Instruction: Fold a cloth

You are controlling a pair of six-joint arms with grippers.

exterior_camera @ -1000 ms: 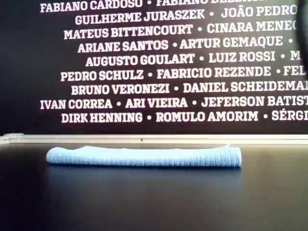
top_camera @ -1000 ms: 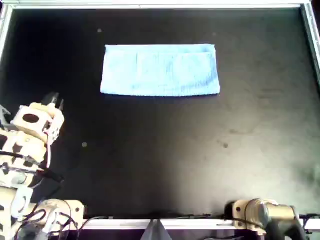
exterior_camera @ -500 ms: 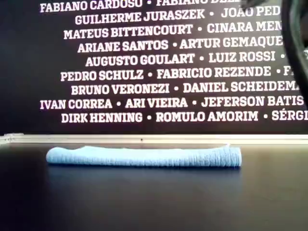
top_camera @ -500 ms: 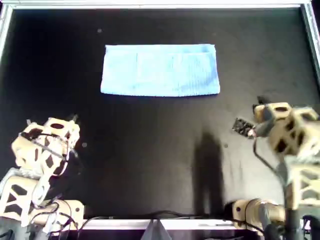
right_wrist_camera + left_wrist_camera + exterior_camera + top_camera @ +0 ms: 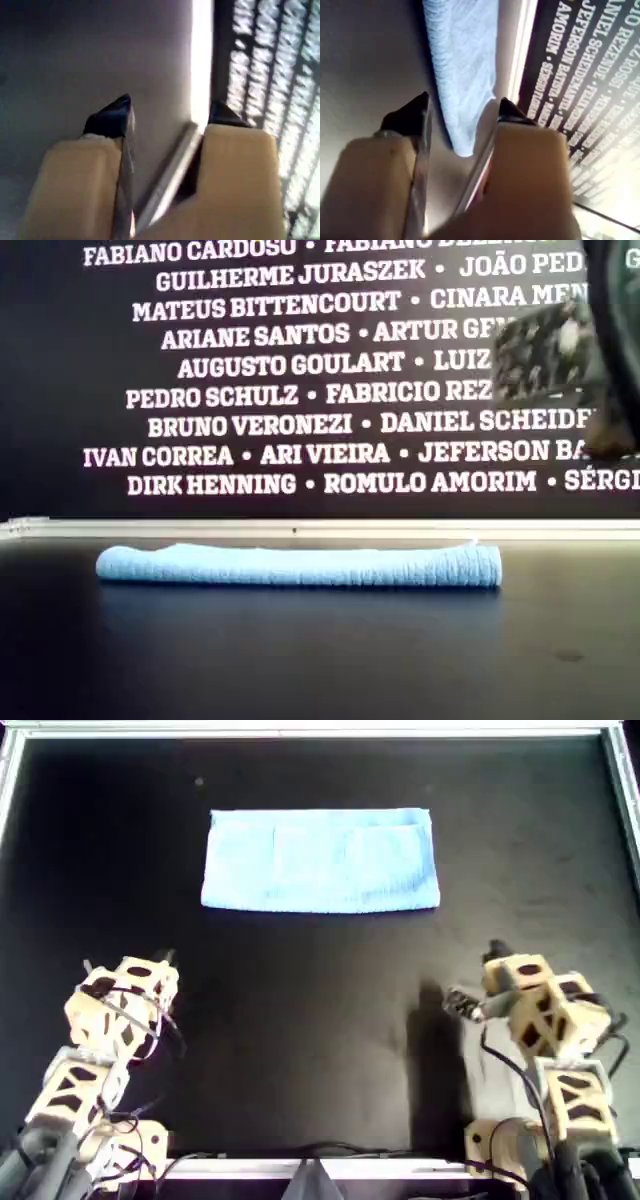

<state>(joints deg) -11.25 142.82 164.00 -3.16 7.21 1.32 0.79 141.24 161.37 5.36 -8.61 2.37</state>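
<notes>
The cloth (image 5: 320,860) lies flat as a light blue rectangle on the black table, toward the far rail; it looks folded over once. The exterior view shows the cloth (image 5: 300,566) as a low strip in front of the lettered wall. My left gripper (image 5: 165,958) hovers open at the overhead view's lower left, well short of the cloth. In the left wrist view, the left gripper (image 5: 464,102) holds nothing and the cloth (image 5: 465,65) lies ahead. My right gripper (image 5: 492,952) is at the overhead view's lower right. The right gripper (image 5: 171,104) is open and empty above bare table.
A metal rail (image 5: 300,732) borders the black table (image 5: 320,1020) along the far side and both flanks. A black wall with white names (image 5: 300,360) stands behind it. A blurred dark arm part (image 5: 570,350) fills the exterior view's upper right.
The right arm has swung into view at the overhead view's right and drawn back slightly. The left arm has shifted toward the overhead view's bottom and right. The cloth has not moved.
</notes>
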